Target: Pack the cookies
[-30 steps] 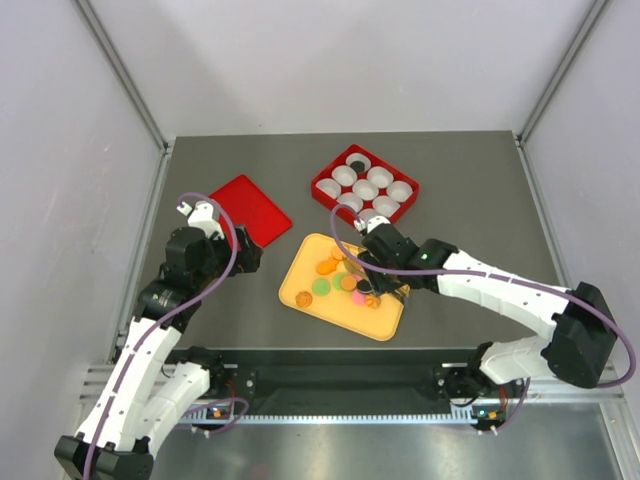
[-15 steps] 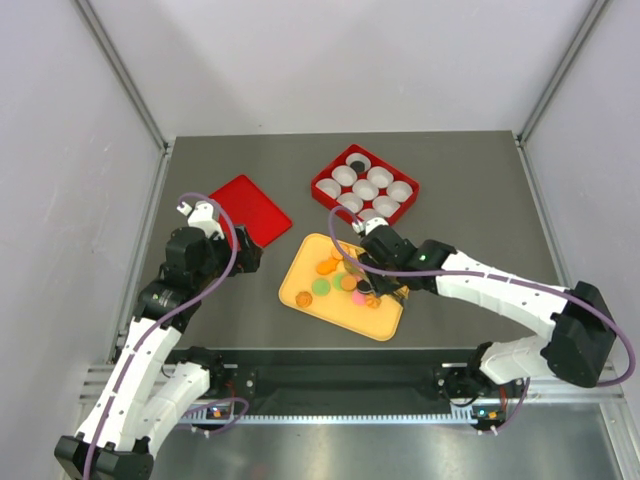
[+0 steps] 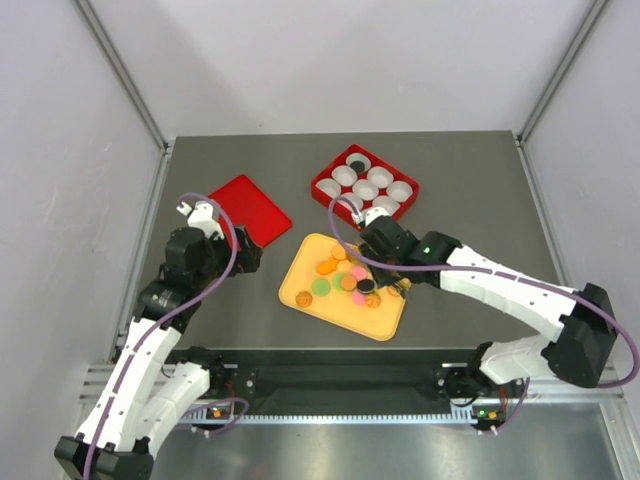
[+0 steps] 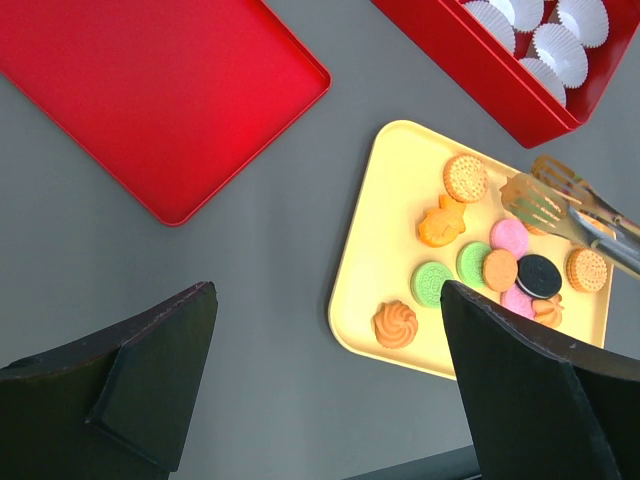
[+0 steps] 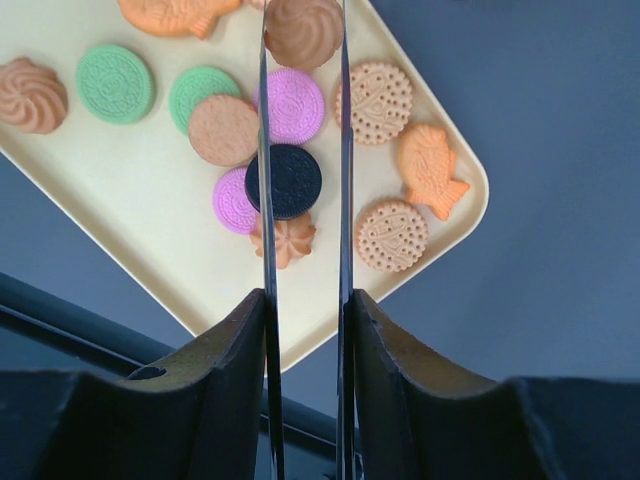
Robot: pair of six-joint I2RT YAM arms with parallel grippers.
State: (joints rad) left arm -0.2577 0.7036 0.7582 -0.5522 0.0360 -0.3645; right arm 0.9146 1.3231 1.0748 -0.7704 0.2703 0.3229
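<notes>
Over the tray (image 4: 385,210), the right gripper (image 5: 303,310) is clamped on tongs (image 4: 545,195) pinching a swirl cookie (image 5: 303,30). Other cookies (image 4: 500,270) lie on the tray. The left gripper (image 4: 328,300) gapes empty beside the lid (image 4: 150,90)

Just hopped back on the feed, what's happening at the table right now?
The right gripper squeezes a pair of tongs, whose tips pinch a tan swirl cookie above the yellow tray, where the other cookies lie. The red box of paper cups holds one black cookie; the remaining cups look empty. The left gripper hangs open over the table, holding nothing.
</notes>
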